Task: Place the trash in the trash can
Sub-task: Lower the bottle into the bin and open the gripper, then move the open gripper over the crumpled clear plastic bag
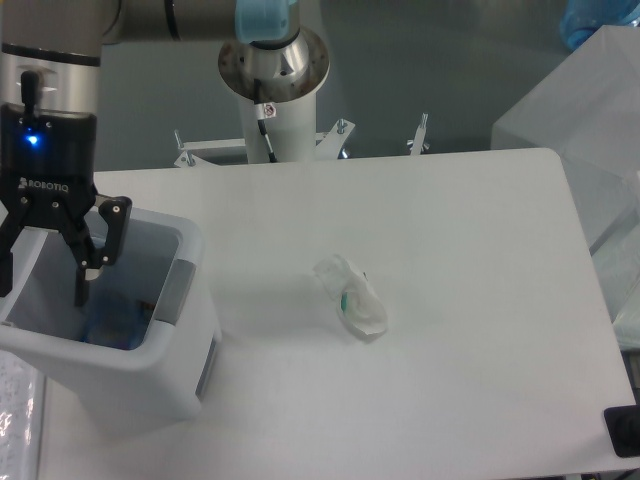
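Lying on the surface (470, 300) near its middle, the crumpled wrapper (352, 298) with its green spot is untouched and well apart from everything else; it counts as the item not yet binned. At nine o'clock from it stands the trash can (185, 345), open at the top, with the grey latch (171, 290) on its near rim. Inside, a bluish, blurred shape (112, 322) shows near the bottom; I judge it to be the bottle, though the outline is too smeared to confirm. The claw (42, 275) hangs over the can's opening, fingers (92, 255) spread apart with nothing between them, a placing that suits a drop into the can. One item appears deposited, one remains. Reaching the wrapper calls for travel toward three o'clock. Its thin, springy film may slip a pinch.
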